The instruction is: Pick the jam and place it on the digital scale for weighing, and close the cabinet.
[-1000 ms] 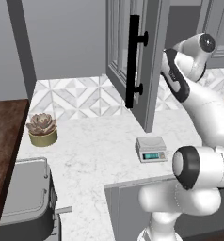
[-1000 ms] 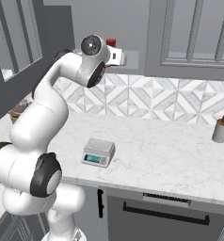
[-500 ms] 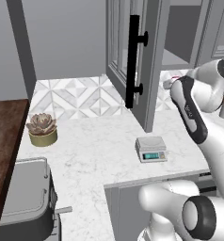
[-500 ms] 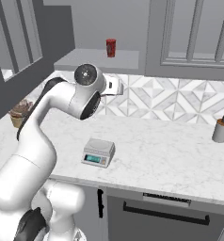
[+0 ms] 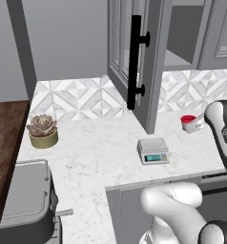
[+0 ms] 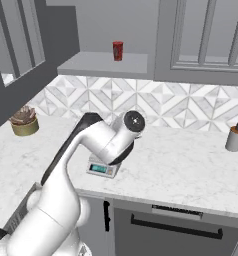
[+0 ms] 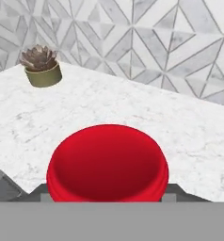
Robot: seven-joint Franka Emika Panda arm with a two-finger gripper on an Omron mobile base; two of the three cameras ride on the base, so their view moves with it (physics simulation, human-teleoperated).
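The jam (image 5: 187, 121), a squat red jar, hangs just above the counter to the right of the digital scale (image 5: 153, 151), with my gripper (image 5: 193, 125) shut on it. In the hand view the jam's red top (image 7: 108, 164) sits between my dark fingertips (image 7: 2, 182), over white marble. The scale (image 6: 103, 168) is flat and light grey with a teal display, and my arm partly covers it in the right base view. The cabinet door (image 5: 122, 57) stands wide open, its black bar handle (image 5: 134, 62) facing me; it juts out above the counter left of the jar.
A taller slim red container (image 6: 118, 50) stands on the open cabinet shelf (image 6: 103, 64). A potted succulent (image 5: 42, 130) sits at the counter's left, also seen as the plant (image 7: 42, 68). A soap dispenser (image 6: 234, 137) stands far right. A grey countertop appliance stands at lower left.
My arm has swung down from shelf height to just above the counter, carrying the jam to the right of the scale.
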